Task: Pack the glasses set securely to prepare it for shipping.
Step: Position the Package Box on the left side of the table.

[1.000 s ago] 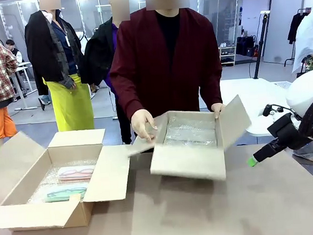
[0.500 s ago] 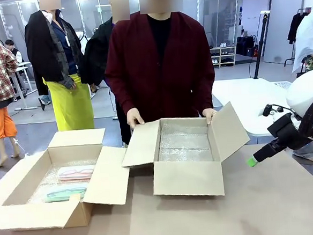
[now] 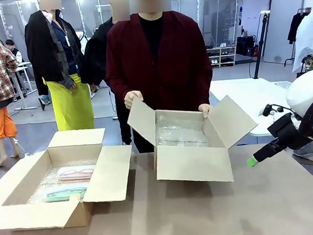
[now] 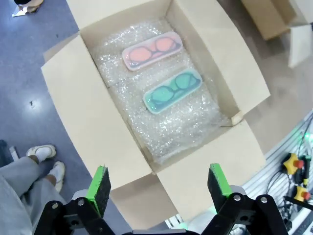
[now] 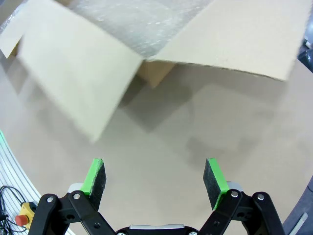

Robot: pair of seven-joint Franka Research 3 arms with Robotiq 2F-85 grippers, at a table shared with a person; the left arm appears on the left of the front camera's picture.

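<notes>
Pale pink oblong glasses case [image 4: 152, 50]: likely light, rigid, slick; take across narrow sides
Mint green oblong glasses case [image 4: 172, 90]: likewise
Left pincer [image 4: 159, 190]: wide open, empty
Right pincer [image 5: 155, 183]: wide open, empty

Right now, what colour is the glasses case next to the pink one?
Mint green, lying beside the pink case on bubble wrap. The left wrist view shows it best.

Person's second box [image 3: 194, 163] shifted right of frame centre, now held tilted, both side flaps raised. Their hands [image 3: 133, 98] moved up to the flap tops.
</notes>
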